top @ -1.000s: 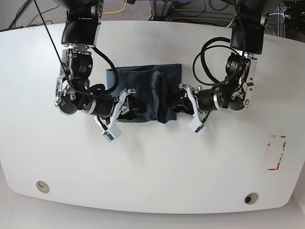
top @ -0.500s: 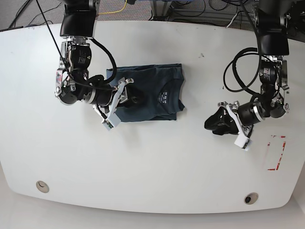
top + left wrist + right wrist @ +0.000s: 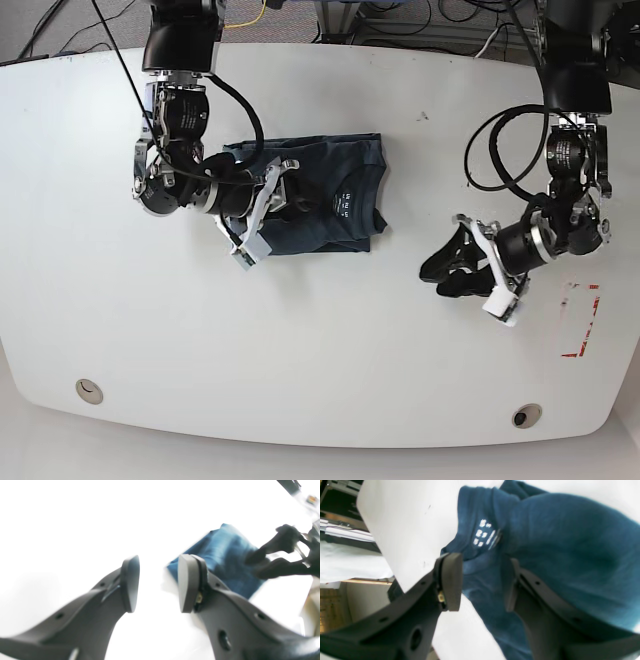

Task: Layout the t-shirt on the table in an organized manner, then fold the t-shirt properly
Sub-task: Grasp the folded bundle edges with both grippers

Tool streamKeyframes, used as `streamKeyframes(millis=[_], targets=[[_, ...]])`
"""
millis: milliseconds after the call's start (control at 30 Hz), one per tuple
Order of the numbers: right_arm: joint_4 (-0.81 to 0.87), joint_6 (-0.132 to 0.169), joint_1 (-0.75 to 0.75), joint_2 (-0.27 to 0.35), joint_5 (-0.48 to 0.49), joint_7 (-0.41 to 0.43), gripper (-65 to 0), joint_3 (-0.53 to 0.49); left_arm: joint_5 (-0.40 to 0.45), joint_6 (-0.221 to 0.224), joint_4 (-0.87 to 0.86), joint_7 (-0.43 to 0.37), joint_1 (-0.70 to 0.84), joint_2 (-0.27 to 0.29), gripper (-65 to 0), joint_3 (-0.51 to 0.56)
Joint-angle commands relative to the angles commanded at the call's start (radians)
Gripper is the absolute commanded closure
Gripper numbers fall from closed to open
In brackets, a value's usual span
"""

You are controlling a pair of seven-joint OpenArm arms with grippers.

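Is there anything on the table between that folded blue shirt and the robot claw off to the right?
Nothing: in the base view, only bare white table lies between the t-shirt and the left gripper, whose jaws are open.

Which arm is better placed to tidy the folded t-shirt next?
Right. Its end effector hangs open directly over the t-shirt, while the left end effector is open above bare table, well away.

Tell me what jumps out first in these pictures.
The folded navy t-shirt stands out against the glossy white table, lying left of centre in the base view with its neck label facing up. The right gripper hovers open over the shirt's left part, while the left gripper sits open and empty off to the side, near the red tape mark.
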Motion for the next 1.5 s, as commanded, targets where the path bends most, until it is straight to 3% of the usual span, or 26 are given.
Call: streamKeyframes(millis=[133, 267, 533, 600, 733, 967, 1267, 1500], targets=[[-0.003, 0.000, 0.046, 0.034, -0.069, 0.021, -24.7, 0.000, -0.026, 0.000, 0.008, 0.066, 0.015, 0.074, -23.9, 0.029], [-0.003, 0.011, 0.072, 0.072, -0.117, 0.084, -24.7, -0.006, -0.032, 0.000, 0.005, 0.074, 0.049, 0.135, -23.9, 0.063], [-0.023, 0.130, 0.106, 0.094, -0.224, 0.150, -24.7, -0.008, -0.032, 0.000, 0.005, 0.072, 0.149, 0.167, -23.9, 0.135], [-0.035, 0.142, 0.110, 0.094, -0.255, 0.166, -24.7, -0.008, -0.032, 0.000, 0.005, 0.072, 0.166, 0.166, -23.9, 0.149], [-0.069, 0.142, 0.104, 0.091, -0.321, 0.252, -24.6, -0.018, -0.028, 0.000, -0.008, 0.071, 0.196, 0.164, -23.9, 0.153], [-0.184, 0.142, 0.080, 0.091, -0.436, 0.457, -23.8, -0.103, 0.058, -0.002, -0.126, 0.064, 0.203, 0.164, -23.9, 0.149], [-0.336, 0.142, 0.037, 0.095, -0.595, 0.717, -9.8, -0.121, 0.127, -0.003, -0.258, -0.025, 0.189, 0.147, -23.9, 0.155], [-0.235, 0.142, -0.072, 0.107, -0.618, 0.726, -9.0, -0.121, 0.219, -0.025, -0.374, -0.044, 0.103, 0.144, -23.9, 0.173]])
